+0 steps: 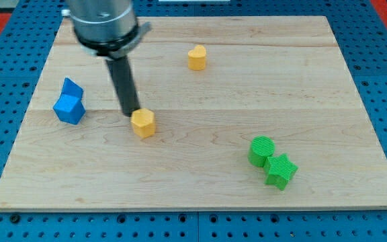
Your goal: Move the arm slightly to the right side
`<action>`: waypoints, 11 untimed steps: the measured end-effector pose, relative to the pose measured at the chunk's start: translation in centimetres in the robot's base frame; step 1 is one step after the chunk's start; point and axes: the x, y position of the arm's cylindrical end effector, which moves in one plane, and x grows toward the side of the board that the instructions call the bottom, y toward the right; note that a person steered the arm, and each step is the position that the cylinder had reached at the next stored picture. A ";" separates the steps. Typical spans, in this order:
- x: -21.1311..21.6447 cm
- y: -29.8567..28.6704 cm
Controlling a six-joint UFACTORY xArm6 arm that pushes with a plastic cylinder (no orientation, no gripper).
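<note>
Hand-wise you have only a bare rod, nothing to open or hold: my tip [132, 114] sits touching the near yellow block's [144, 124] left edge on the counter [200, 181]. You look set to start; nudge right gently, since that block will slide along. No labels or writing show anywhere.

One camera looks down at a slant from beyond the near long edge of the counter [200, 188], facing its far edge. All four corners nearly fit; the arm's upper part is cut off at the top.
</note>
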 end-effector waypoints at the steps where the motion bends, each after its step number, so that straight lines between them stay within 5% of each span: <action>1: 4.8 4.3; 2: 5.6 6.2; 5: -17.6 16.9; 6: -17.8 16.3; 9: -7.7 16.4; 11: -8.0 16.9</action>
